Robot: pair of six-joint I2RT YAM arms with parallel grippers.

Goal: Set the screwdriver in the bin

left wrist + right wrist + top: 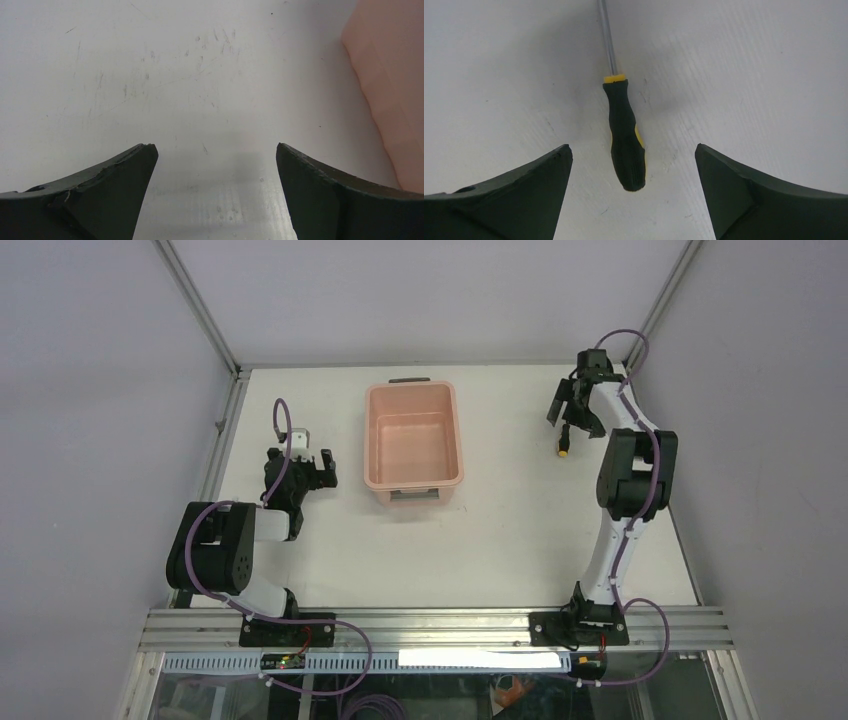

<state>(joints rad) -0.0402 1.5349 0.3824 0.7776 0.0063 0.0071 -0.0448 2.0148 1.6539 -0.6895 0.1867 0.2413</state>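
The screwdriver [625,135] lies on the white table, black handle with yellow trim toward me, thin metal shaft pointing away. My right gripper [633,150] is open above it, its jaws on either side of the handle's end and apart from it. In the top view the screwdriver [566,447] lies at the far right under my right gripper [570,418]. The salmon-pink bin [413,472] stands empty at the far middle of the table. My left gripper [320,472] is open and empty just left of the bin, whose wall [390,75] shows in the left wrist view.
The table is ringed by metal rails [215,440] and grey walls. My right arm's elbow [632,475] stands right of the screwdriver. Bare table lies between the bin and the screwdriver.
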